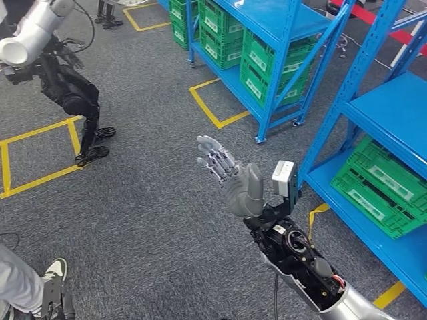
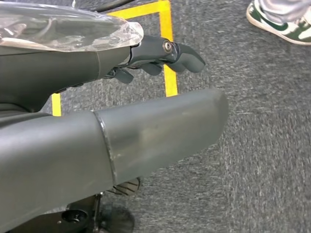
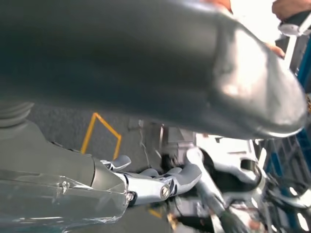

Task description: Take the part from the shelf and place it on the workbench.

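Over grey carpet [image 1: 151,220] marked with yellow tape lines [image 1: 216,117], the right hand [image 1: 229,177] is raised palm-up with fingers [image 1: 214,160] spread and nothing in it. Its silver arm [image 1: 322,280] enters from the lower right, with a small white camera box [image 1: 284,179] at the wrist.

Open floor stretches ahead of and to the left of this hand. To its right stands a blue shelf rack [image 1: 352,100]; the rack's lowest deck edge runs close beside the forearm. A second blue rack [image 1: 261,60] stands farther back, with a taped yellow corner on the floor in front of it.

Green crates [image 1: 382,183] lie on the near rack's bottom deck, one tilted; more green crates [image 1: 271,63] fill the far rack's lower levels. What the crates hold cannot be told, and the part cannot be picked out on any shelf.

Another robot [image 1: 60,73] stands at the upper left, feet on a taped yellow square. A person's shoe [image 1: 53,270] and trouser leg show at the lower left.

In the left wrist view, the left hand [image 2: 157,87] hangs above the carpet, thumb and dark fingers [image 2: 172,53] stretched out, holding nothing, with a green-and-white shoe [image 2: 282,22] nearby.
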Robot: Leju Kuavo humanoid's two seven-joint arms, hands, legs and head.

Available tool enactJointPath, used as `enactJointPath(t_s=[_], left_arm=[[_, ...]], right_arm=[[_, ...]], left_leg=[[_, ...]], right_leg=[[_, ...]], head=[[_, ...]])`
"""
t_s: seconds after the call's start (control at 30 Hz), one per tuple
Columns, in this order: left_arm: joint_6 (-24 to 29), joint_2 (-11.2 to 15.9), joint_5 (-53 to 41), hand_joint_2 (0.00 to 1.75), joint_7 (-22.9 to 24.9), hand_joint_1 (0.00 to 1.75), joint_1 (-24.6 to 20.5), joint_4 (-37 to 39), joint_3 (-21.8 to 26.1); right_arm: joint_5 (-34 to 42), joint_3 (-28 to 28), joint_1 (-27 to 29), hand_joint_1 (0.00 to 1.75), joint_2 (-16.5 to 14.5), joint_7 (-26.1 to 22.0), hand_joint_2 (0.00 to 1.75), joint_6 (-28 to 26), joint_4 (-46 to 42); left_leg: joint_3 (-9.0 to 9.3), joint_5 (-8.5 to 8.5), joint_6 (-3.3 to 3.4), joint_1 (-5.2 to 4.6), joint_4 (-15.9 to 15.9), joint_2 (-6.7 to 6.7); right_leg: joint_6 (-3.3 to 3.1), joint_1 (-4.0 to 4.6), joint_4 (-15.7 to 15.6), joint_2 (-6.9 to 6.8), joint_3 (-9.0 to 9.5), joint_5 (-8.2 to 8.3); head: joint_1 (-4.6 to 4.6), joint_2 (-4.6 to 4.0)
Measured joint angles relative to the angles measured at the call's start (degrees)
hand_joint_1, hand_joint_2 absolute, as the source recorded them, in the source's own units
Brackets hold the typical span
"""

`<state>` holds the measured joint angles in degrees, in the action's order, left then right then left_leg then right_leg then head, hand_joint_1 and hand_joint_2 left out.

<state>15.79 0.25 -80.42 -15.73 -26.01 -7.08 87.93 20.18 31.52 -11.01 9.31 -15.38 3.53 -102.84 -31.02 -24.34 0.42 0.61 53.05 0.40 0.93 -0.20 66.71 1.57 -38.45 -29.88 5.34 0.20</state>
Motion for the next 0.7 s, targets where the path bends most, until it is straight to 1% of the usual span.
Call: enactJointPath(t_s=[0.03,0.07,0.1,0.13,0.17,0.2,0.23,0.27,0.3,0.33,0.37,0.4,0.43,0.47,0.5,0.53,0.57,0.6,0.63,0.67,0.7], left_arm=[[-0.01,0.05,0.0,0.0,0.01,0.0,0.07,0.0,0.0],[-0.01,0.08,0.01,0.0,0.01,0.0,0.12,0.0,0.0],[-0.01,0.1,0.01,0.0,0.01,0.0,0.14,0.0,0.0],[-0.01,0.09,0.01,0.0,0.02,0.0,0.14,0.0,0.0],[0.0,0.08,0.01,0.0,0.02,0.0,0.14,0.0,0.0],[0.01,0.11,0.01,0.0,0.02,0.0,0.12,0.0,0.0],[0.01,0.15,0.01,0.0,0.02,0.0,0.08,0.0,0.0],[0.02,0.2,0.01,0.0,0.02,0.0,0.06,0.0,0.0],[0.02,0.25,0.01,0.0,0.02,0.0,0.05,0.0,0.0],[0.02,0.22,0.01,0.0,0.02,0.0,0.05,0.0,0.0],[0.02,0.19,0.02,0.0,0.02,0.0,0.03,0.0,0.0],[0.02,0.16,0.02,0.0,0.01,0.0,-0.01,0.0,0.0],[0.02,0.14,0.03,0.0,0.0,0.0,-0.05,0.0,0.0],[0.03,0.15,0.04,0.0,-0.01,0.0,-0.02,0.0,0.01],[0.03,0.19,0.07,0.0,-0.02,0.0,0.11,0.0,0.01],[0.04,0.24,0.11,0.0,-0.03,0.0,0.3,0.0,0.01],[0.04,0.29,0.15,0.0,-0.03,0.0,0.51,0.0,0.02],[0.04,0.32,0.17,0.0,-0.02,0.0,0.67,0.0,0.02],[0.04,0.33,0.19,0.0,-0.02,0.0,0.75,0.0,0.01],[0.04,0.34,0.19,0.0,-0.02,0.0,0.75,0.0,0.02],[0.04,0.41,0.18,0.0,-0.02,0.0,0.69,0.0,0.02]], right_arm=[[0.05,0.03,-0.04,0.0,0.0,-0.03,0.0,0.0,0.12],[0.14,0.06,-0.05,0.0,0.0,-0.07,0.0,0.01,0.25],[0.2,0.09,-0.07,0.0,0.0,-0.1,0.0,0.02,0.38],[0.25,0.1,-0.14,0.0,0.0,-0.14,0.0,0.03,0.48],[0.3,0.1,-0.26,0.0,0.0,-0.17,0.0,0.03,0.56],[0.32,0.1,-0.42,0.0,0.0,-0.2,0.0,0.03,0.64],[0.32,0.1,-0.61,0.0,-0.01,-0.23,0.0,0.03,0.69],[0.32,0.1,-0.75,0.0,-0.01,-0.24,0.0,0.03,0.74],[0.32,0.1,-0.84,0.0,-0.01,-0.25,0.0,0.03,0.81],[0.32,0.1,-0.89,0.0,-0.02,-0.25,0.0,0.04,0.87],[0.33,0.11,-0.91,0.0,-0.02,-0.26,0.0,0.05,0.94],[0.36,0.12,-0.99,0.0,-0.02,-0.29,0.0,0.07,0.99],[0.39,0.12,-1.13,0.0,-0.02,-0.32,0.0,0.08,1.05],[0.42,0.14,-1.3,0.0,-0.03,-0.34,0.0,0.1,1.11],[0.45,0.15,-1.46,0.0,-0.04,-0.34,0.0,0.12,1.19],[0.45,0.18,-1.55,0.0,-0.05,-0.33,0.0,0.13,1.31],[0.45,0.2,-1.58,0.0,-0.06,-0.32,0.0,0.14,1.43],[0.45,0.21,-1.58,0.0,-0.07,-0.32,0.0,0.14,1.55],[0.45,0.23,-1.59,0.0,-0.07,-0.32,0.0,0.14,1.65],[0.45,0.25,-1.6,0.0,-0.07,-0.32,0.0,0.14,1.69],[0.45,0.26,-1.63,0.0,-0.07,-0.33,0.0,0.14,1.71]], left_leg=[[0.02,-0.06,0.04,-0.06,0.02,0.7],[0.05,-0.13,0.04,-0.08,0.03,1.36],[0.1,-0.22,-0.01,-0.08,0.05,1.96],[0.24,-0.34,-0.14,-0.06,0.08,2.53],[0.44,-0.51,-0.33,-0.04,0.12,3.06],[0.63,-0.65,-0.57,-0.07,0.09,3.57],[0.77,-0.82,-0.85,-0.22,0.17,4.08],[0.86,-0.93,-1.12,-0.34,0.2,4.55],[0.91,-0.96,-1.4,-0.43,0.18,5.05],[0.97,-1.02,-1.68,-0.45,0.24,5.6],[1.01,-1.18,-2.0,-0.3,0.28,5.81],[0.83,-1.74,-2.29,-0.15,0.89,5.18],[0.13,-2.88,-2.5,-0.01,2.57,4.04],[-1.22,-4.55,-2.65,0.08,5.51,2.55],[-3.16,-6.49,-2.69,0.1,9.62,1.17],[-5.37,-8.13,-2.67,0.08,13.94,0.49],[-7.16,-8.91,-2.6,0.05,17.11,0.14],[-8.05,-8.56,-2.43,0.0,18.25,-0.03],[-7.78,-7.07,-2.18,-0.06,16.92,-0.19],[-6.42,-4.8,-1.85,-0.12,13.45,-0.6],[-4.59,-2.61,-1.47,-0.17,9.05,-1.76]], right_leg=[[0.22,-0.18,3.68,-0.69,-1.72,-1.29],[0.4,-0.36,5.57,-1.04,-2.62,-1.57],[0.54,-0.54,5.26,-1.26,-2.44,-0.84],[0.62,-0.7,2.27,-1.64,-0.9,0.96],[0.65,-0.8,-2.23,-2.42,1.38,2.95],[0.51,-0.7,-6.38,-3.64,3.52,4.21],[0.27,-0.55,-9.76,-4.63,5.31,5.14],[-0.08,-0.32,-11.33,-5.19,6.13,5.25],[-0.51,-0.05,-11.53,-5.16,6.27,5.07],[-0.87,0.04,-11.6,-4.45,6.28,5.28],[-1.27,0.04,-11.63,-3.76,6.26,5.39],[-1.59,-0.02,-11.72,-3.13,6.28,5.53],[-1.9,-0.12,-11.84,-2.54,6.3,5.68],[-2.18,-0.2,-11.91,-1.97,6.33,5.79],[-2.35,-0.16,-11.91,-1.37,6.27,5.83],[-2.5,-0.08,-11.9,-0.67,6.22,5.87],[-2.57,0.03,-11.89,0.11,6.21,5.89],[-2.6,0.13,-11.88,0.94,6.22,5.9],[-2.61,0.22,-11.87,1.77,6.27,5.91],[-2.61,0.27,-11.86,2.55,6.35,5.91],[-2.6,0.26,-11.85,3.27,6.4,5.92]], head=[[0.05,0.0],[0.05,0.0],[0.08,0.0],[0.12,0.0],[0.18,0.0],[0.23,0.0],[0.23,0.0],[0.14,0.0],[0.01,0.0],[-0.11,0.0],[-0.22,0.0],[-0.33,0.0],[-0.44,0.0],[-0.61,0.0],[-0.77,0.0],[-0.86,0.0],[-0.92,0.0],[-0.93,0.0],[-0.92,0.0],[-0.92,0.0],[-0.92,0.0]])
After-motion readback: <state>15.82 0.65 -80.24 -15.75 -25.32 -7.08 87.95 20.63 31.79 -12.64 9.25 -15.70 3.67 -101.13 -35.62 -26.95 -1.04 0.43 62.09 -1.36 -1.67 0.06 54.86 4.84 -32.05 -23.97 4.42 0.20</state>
